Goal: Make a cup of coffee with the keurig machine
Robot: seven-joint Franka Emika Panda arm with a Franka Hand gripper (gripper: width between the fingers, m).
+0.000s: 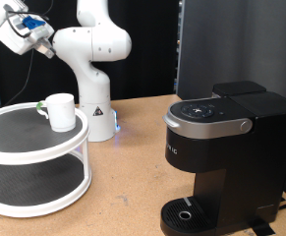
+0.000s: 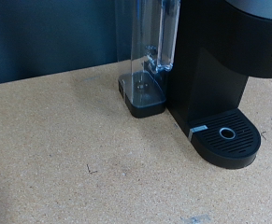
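Observation:
The white mug [image 1: 59, 110] stands upright on the top tier of a round white two-tier shelf [image 1: 34, 182] at the exterior view's left. The black keurig machine [image 1: 226, 147] stands at the exterior view's right, its silver-rimmed lid down and its round drip base [image 1: 187, 213] bare. My gripper [image 1: 15, 29] is high in the exterior view's top left corner, well above the mug and far from the machine, and nothing shows in it. The wrist view shows the machine's body [image 2: 210, 65], its clear water tank [image 2: 150, 47] and its drip base [image 2: 227, 136], but no fingers.
The arm's white base [image 1: 95, 108] stands behind the shelf on the brown tabletop [image 1: 128, 182]. A dark panel [image 1: 231, 44] rises behind the machine. A cable [image 1: 285, 202] lies at the machine's right.

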